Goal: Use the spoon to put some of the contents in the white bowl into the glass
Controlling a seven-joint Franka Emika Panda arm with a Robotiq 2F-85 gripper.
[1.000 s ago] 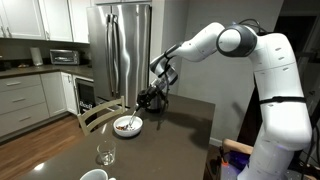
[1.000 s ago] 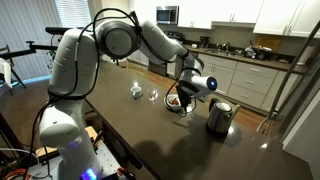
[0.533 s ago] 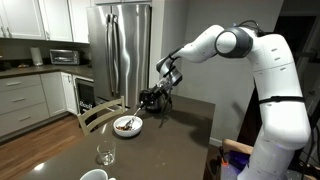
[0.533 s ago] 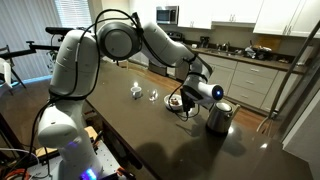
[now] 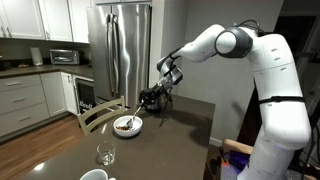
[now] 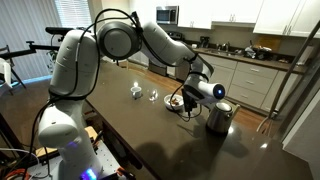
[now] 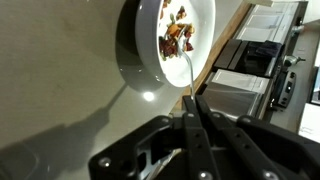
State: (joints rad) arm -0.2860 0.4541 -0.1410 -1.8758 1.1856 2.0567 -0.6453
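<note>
One hand [image 7: 190,100] slightly shifted, pinching spoon [image 7: 188,66], bowl [image 7: 148,35] below

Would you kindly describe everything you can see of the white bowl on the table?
The white bowl is small, round and shallow, with a smooth, glossy wall that looks ceramic. It stands upright on the dark table and throws a soft shadow there. Inside lies a little heap of reddish-brown bits. A thin metal spoon dips in over the rim, its handle pinched in the shut gripper.
</note>
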